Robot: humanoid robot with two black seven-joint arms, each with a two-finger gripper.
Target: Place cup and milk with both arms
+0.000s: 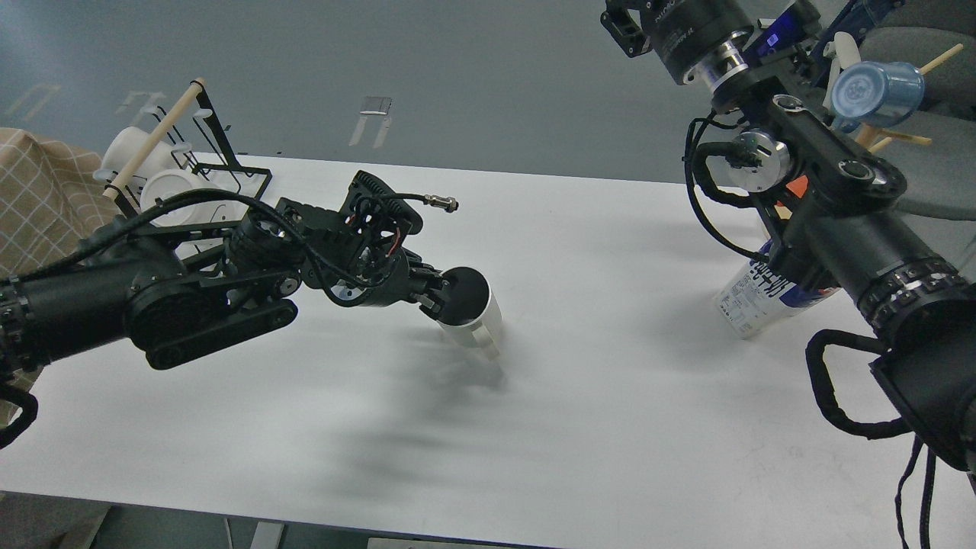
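Note:
A white cup (479,324) with a dark inside is tilted, its mouth facing up towards me, just above the white table (595,396) near the middle. My left gripper (435,293) is shut on the cup's rim from the left. The cup's handle points down at the table. A white and blue milk carton (751,301) leans tilted at the right side of the table, partly behind my right arm (831,206). The right gripper's fingers are outside the picture.
A black wire rack (221,164) with white cups and a wooden rod stands at the table's back left. A blue cup (877,91) hangs on wooden pegs at the back right. A checked cloth (38,198) lies at the left edge.

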